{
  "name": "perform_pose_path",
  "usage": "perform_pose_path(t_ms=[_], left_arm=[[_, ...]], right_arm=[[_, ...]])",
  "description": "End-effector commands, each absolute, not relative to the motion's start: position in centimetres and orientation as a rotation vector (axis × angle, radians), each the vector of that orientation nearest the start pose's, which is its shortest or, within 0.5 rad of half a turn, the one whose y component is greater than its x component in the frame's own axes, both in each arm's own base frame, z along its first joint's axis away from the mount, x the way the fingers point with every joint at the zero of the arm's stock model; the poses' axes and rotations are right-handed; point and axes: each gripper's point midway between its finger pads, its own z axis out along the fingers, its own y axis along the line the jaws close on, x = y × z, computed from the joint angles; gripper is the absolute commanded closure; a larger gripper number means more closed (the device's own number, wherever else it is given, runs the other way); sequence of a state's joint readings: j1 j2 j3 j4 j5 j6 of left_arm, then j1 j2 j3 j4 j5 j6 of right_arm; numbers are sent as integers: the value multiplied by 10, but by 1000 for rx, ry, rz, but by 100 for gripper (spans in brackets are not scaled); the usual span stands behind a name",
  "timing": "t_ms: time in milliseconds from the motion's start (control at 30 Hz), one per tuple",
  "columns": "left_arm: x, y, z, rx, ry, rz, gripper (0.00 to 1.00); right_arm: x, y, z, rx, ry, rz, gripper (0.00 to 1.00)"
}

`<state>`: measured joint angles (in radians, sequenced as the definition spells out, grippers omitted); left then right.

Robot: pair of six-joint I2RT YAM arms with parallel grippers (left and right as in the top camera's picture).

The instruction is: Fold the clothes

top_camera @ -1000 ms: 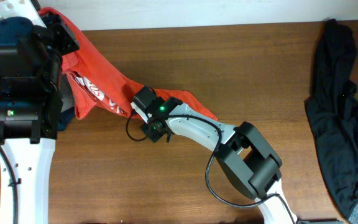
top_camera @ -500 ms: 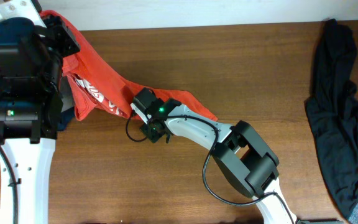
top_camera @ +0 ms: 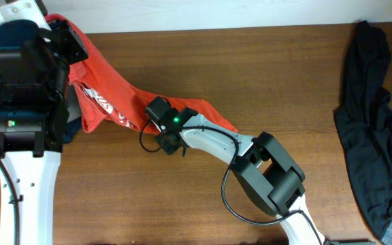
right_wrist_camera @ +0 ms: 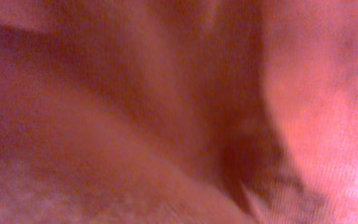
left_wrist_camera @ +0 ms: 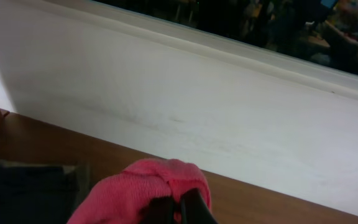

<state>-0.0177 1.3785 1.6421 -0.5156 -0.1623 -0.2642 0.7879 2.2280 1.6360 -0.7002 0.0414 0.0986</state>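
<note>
Mid-bench (top_camera: 284, 82): right fingers (top_camera: 154, 114) closed on red-orange T-shirt (top_camera: 107, 82), at lower edge of its stretched band. Right wrist view filled with red cloth, fingertips hidden. Shirt pulled taut from there up-left, white lettering showing, toward far-left corner. There, left fingers (left_wrist_camera: 180, 210) clamped shut on a bunched red fold, held up off the bench. Black garment (top_camera: 373, 122) limp along right edge, well apart from both fingers and from the shirt. White wall (left_wrist_camera: 166, 112) beyond.

wooden table (top_camera: 284, 75), red-orange t-shirt (top_camera: 114, 85) on it, black garment (top_camera: 369, 136) well apart
</note>
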Motion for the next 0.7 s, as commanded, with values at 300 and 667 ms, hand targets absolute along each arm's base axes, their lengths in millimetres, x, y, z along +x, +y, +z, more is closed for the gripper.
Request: perform_pose_path(t_ms=[300,667], left_arm=[[418,23,434,-316,1816,-7,99],[387,34,371,-289,2107,155,99]], right_arm=[[319,295,94,-835,2743,73,96],[328,136,259,-311,2552,-30,96]])
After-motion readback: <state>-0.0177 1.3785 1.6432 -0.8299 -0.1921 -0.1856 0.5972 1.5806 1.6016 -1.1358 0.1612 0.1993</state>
